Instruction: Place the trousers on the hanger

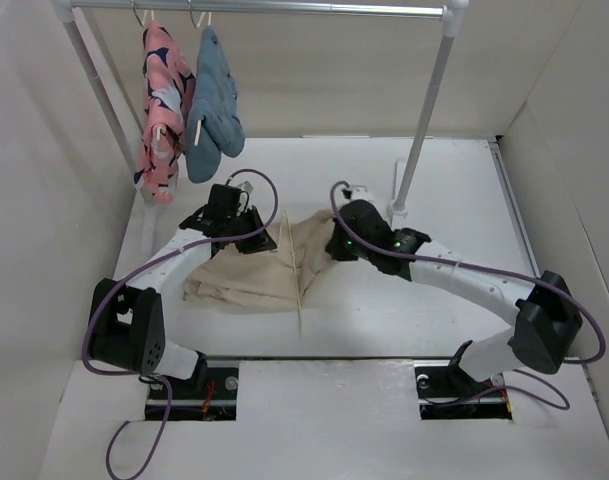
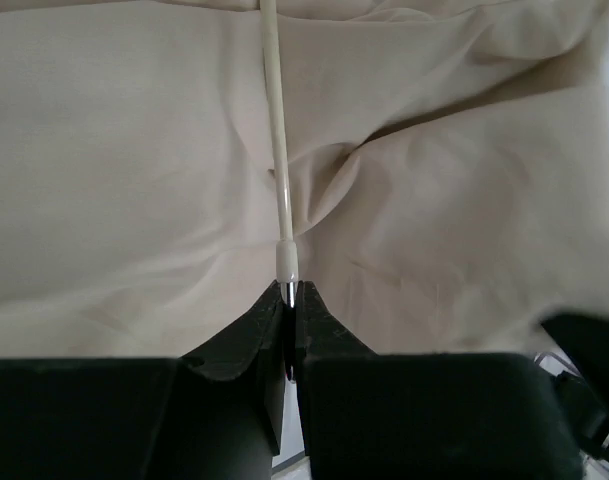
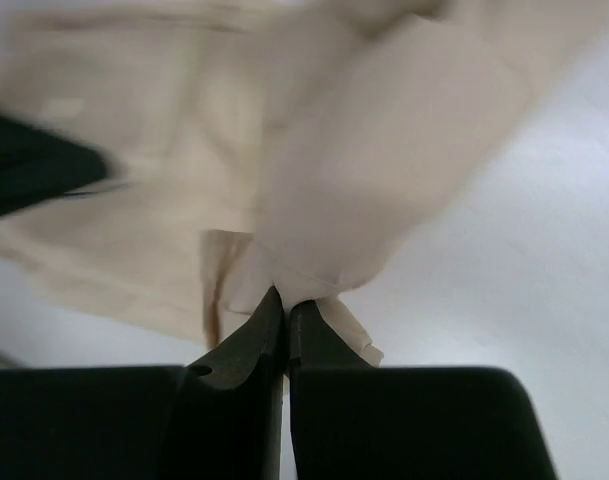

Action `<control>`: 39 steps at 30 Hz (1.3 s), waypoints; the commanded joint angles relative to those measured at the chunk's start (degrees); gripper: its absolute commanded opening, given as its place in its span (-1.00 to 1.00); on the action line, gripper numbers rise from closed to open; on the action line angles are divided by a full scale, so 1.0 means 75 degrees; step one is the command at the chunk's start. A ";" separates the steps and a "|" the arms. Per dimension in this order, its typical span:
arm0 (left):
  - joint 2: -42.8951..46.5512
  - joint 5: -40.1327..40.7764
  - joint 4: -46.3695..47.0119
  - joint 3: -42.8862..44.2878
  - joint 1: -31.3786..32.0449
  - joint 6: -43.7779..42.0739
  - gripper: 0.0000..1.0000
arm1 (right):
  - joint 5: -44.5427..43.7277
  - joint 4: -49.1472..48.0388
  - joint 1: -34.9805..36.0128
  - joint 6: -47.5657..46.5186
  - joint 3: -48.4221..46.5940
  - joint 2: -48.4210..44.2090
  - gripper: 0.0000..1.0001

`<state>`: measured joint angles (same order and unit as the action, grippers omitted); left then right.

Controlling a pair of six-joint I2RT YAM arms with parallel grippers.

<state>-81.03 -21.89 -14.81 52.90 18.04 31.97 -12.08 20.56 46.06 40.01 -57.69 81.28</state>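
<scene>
A: Top view. The trousers (image 1: 239, 278) lie crumpled mid-bench (image 1: 454, 210). The hanger (image 1: 295, 275) lies across them, its long axis running near to far. We have the left hand (image 1: 259, 237) just left of the rod's far part and the right hand (image 1: 336, 246) just right of it.

B: Left wrist view. The left hand (image 2: 289, 296) is clamped on the hanger's (image 2: 277, 150) thin tip. The rod runs straight away from the fingers over the cloth (image 2: 134, 180).

A: Right wrist view. The right hand (image 3: 286, 303) is pinched together on a folded edge of the trousers (image 3: 384, 150).

B: We judge the right hand is the nearer one to draw cloth leftward across the rod, so the pull goes square to that axis.
</scene>
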 commanded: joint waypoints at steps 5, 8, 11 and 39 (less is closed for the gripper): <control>0.0187 0.0001 0.0252 0.0094 -0.0096 -0.0102 -1.00 | 0.1828 -0.1613 0.1429 -0.1937 -0.1321 0.1419 -1.00; 0.0187 0.0001 0.0252 0.0165 -0.0284 -0.0102 -1.00 | 0.2663 -0.2095 0.1429 -0.1644 -0.0875 0.2004 -1.00; 0.0187 -0.0070 0.0181 0.0259 -0.0355 -0.0278 -1.00 | 0.3401 -0.2692 0.1429 -0.1574 -0.0570 0.2404 -1.00; -0.0106 0.0001 -0.0112 0.0481 -0.0425 -0.0430 -1.00 | 0.1962 -0.3279 -0.0023 -0.1971 -0.2805 0.2834 -0.10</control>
<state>-82.06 -22.00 -16.34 54.15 15.27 29.65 5.13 -2.42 47.79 24.91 -75.46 95.98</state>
